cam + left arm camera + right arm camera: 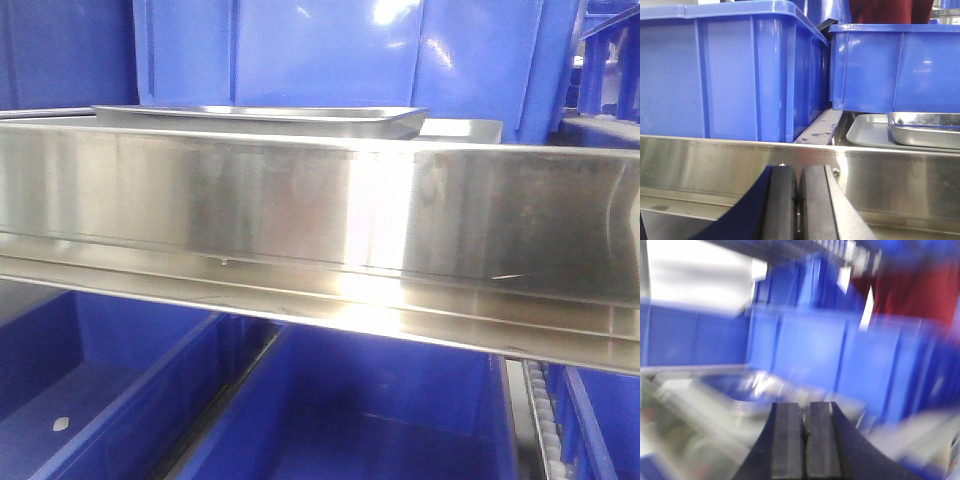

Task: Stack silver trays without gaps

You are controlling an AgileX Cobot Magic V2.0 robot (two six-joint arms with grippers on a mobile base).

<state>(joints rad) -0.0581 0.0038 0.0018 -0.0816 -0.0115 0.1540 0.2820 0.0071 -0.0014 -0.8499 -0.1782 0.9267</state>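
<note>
In the front view a silver tray (260,115) lies on the shelf behind the steel rail, only its flared rim showing. The left wrist view shows the same kind of shiny tray (925,127) at the far right, resting on a flatter grey tray (865,132). My left gripper (798,172) is shut with nothing in it, low in front of the rail and left of the tray. The right wrist view is motion-blurred: my right gripper (805,407) is shut and empty, with a shiny tray (740,390) ahead to its left. Neither gripper shows in the front view.
A long brushed-steel shelf rail (320,210) crosses the front view and stands close before the left gripper (715,160). Tall blue bins (730,75) stand behind the trays, with another (895,65) to the left. More blue bins (340,410) sit under the shelf.
</note>
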